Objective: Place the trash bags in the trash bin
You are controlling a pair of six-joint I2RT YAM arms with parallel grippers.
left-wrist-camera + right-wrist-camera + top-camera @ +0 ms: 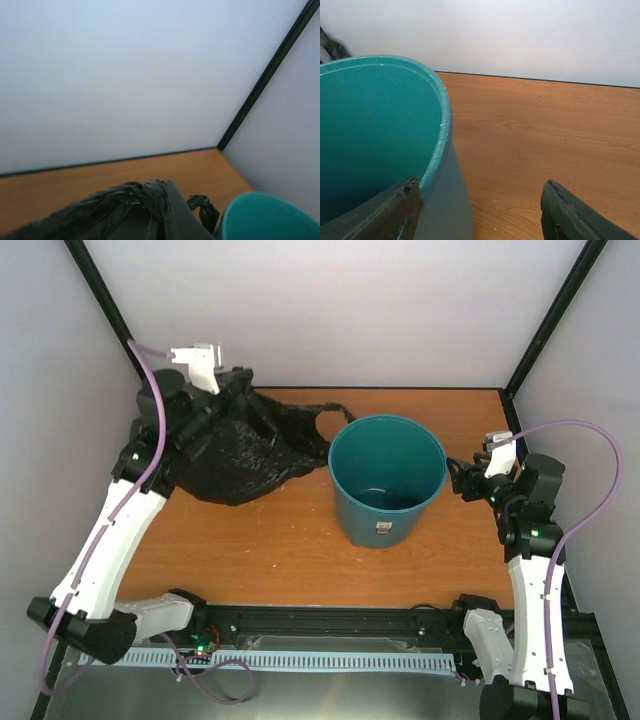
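Observation:
The black trash bag (238, 452) hangs crumpled above the back left of the table, its loop handle (335, 412) stretched toward the teal trash bin (385, 490). My left gripper (233, 390) is shut on the bag's upper folds. In the left wrist view the film (115, 205) bunches over one dark finger (182, 216), with the bin's rim (270, 212) at lower right. My right gripper (463, 480) is open at the bin's right rim. In the right wrist view one finger (395, 210) overlaps the bin's rim (437, 145), but both fingers are outside.
The bin stands upright mid-table, a small white label (383, 531) on its near side. White walls with black corner posts (545, 325) enclose the wooden table (270, 550). A black rail (330, 620) runs along the near edge between the arm bases.

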